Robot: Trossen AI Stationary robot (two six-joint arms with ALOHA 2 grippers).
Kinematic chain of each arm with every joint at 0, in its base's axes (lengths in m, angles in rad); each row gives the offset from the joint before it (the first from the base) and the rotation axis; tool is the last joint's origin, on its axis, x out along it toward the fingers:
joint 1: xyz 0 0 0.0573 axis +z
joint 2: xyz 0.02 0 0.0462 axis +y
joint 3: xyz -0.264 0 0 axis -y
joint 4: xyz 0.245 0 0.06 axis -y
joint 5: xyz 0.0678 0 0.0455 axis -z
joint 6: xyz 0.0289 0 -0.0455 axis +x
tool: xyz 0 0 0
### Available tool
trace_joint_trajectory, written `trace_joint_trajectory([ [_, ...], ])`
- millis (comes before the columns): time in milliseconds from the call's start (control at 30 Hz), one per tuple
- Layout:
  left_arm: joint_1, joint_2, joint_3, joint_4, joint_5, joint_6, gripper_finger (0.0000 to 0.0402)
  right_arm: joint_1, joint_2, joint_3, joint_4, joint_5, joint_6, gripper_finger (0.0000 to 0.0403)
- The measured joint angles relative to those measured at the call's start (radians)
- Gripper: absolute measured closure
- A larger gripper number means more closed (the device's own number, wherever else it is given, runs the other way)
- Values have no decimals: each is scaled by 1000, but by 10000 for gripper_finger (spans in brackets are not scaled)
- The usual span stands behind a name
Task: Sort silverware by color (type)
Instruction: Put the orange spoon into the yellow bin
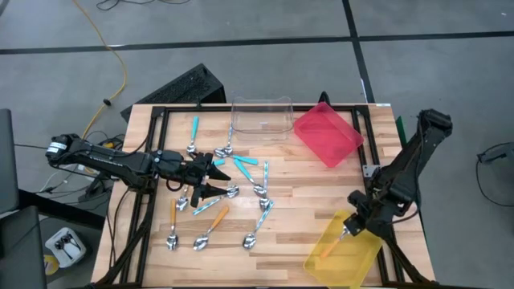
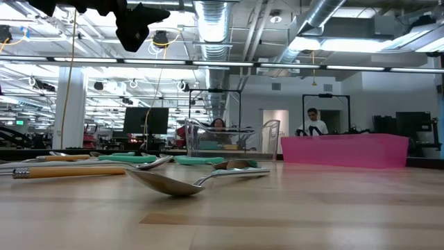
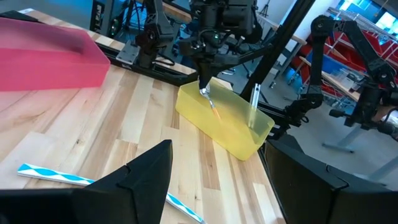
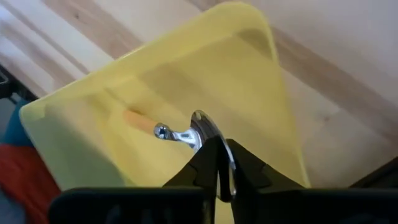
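Several spoons with metal bowls and orange, teal or light blue handles lie flat on the wooden table: a teal one, a light blue one, an orange one. My left gripper hovers open over the middle of this scatter, and a striped light blue handle shows beside its fingers. At the table's right near corner, my right gripper is shut on an orange-handled spoon over the yellow tray. My right gripper pinches the orange-handled spoon by its metal bowl end between its two fingers, coming from above. The orange handle slants down from the fingers inside the yellow tray. Whether its free end touches the tray's floor cannot be told.
A clear tray and a red tray stand along the far edge. A black frame borders the table. In the low view, spoons lie close to the camera, and people show in the room behind.
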Motion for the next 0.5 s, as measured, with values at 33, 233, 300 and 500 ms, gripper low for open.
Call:
trace_joint_trajectory([
  [33, 0, 0, 0, 0, 0, 0, 161, -3, 0, 0, -1, 0, -6, 348],
  [233, 0, 0, 0, 0, 0, 0, 161, -11, 0, -1, -9, -1, -32, 331],
  [300, 0, 0, 0, 0, 0, 0, 161, -11, 1, -1, -10, -2, -39, 325],
  [500, 0, 0, 0, 0, 0, -1, 161, -11, 1, -2, -7, -3, -64, 294],
])
